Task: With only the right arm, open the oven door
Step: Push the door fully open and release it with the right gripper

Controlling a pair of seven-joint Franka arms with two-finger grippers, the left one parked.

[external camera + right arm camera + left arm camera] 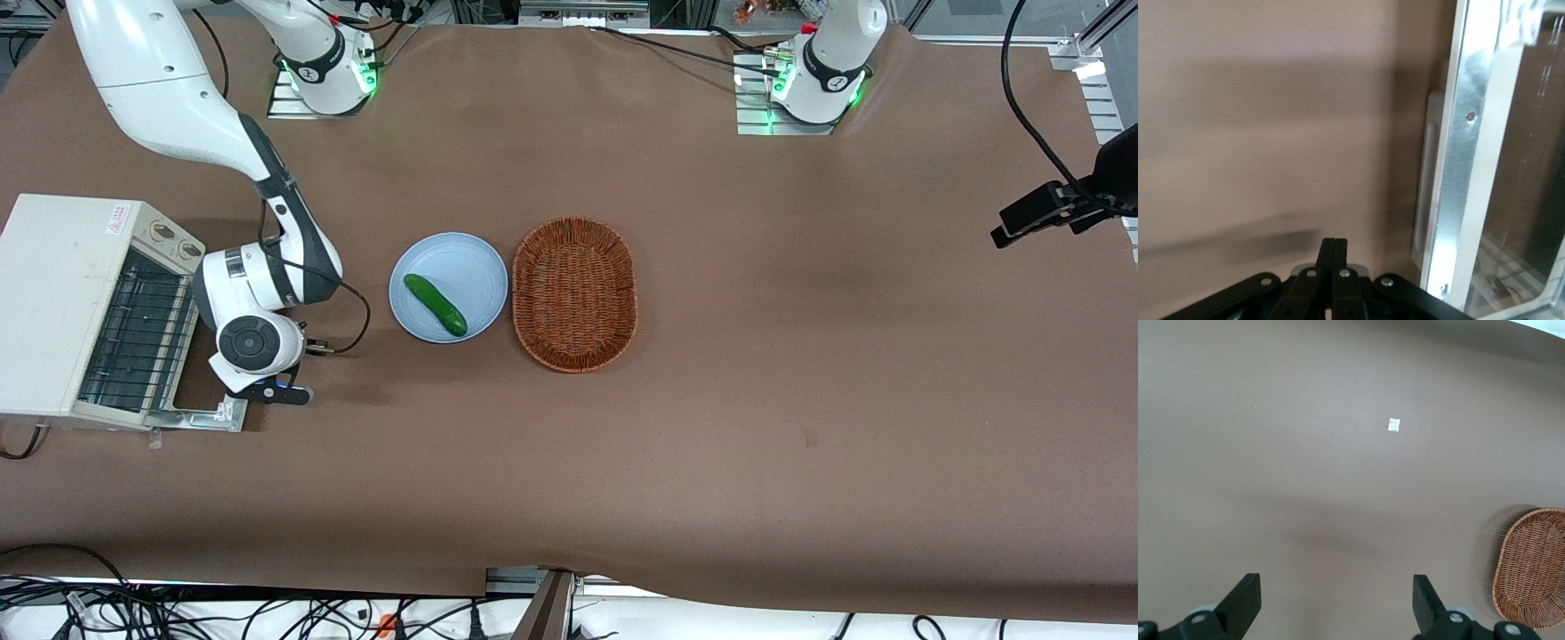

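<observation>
The cream-white oven (pixel 62 302) stands at the working arm's end of the table, its wire rack (pixel 138 333) showing through the open front. The oven door (pixel 209 416) is swung down flat in front of the oven, mostly hidden under my right arm's wrist (pixel 253 342). In the right wrist view I see the door's silver frame (pixel 1461 167), its dark glass (pixel 1531 167) and the pale bar handle (pixel 1428 173) along its outer edge. My gripper (pixel 1333 248) is shut and empty, just outside the handle above the brown table; in the front view it (pixel 276 391) is over the door's outer edge.
A light blue plate (pixel 462 258) with a green cucumber (pixel 436 305) lies beside my arm, toward the table's middle. A wicker basket (pixel 575 293) lies next to the plate. A black gripper reaches in at the parked arm's end.
</observation>
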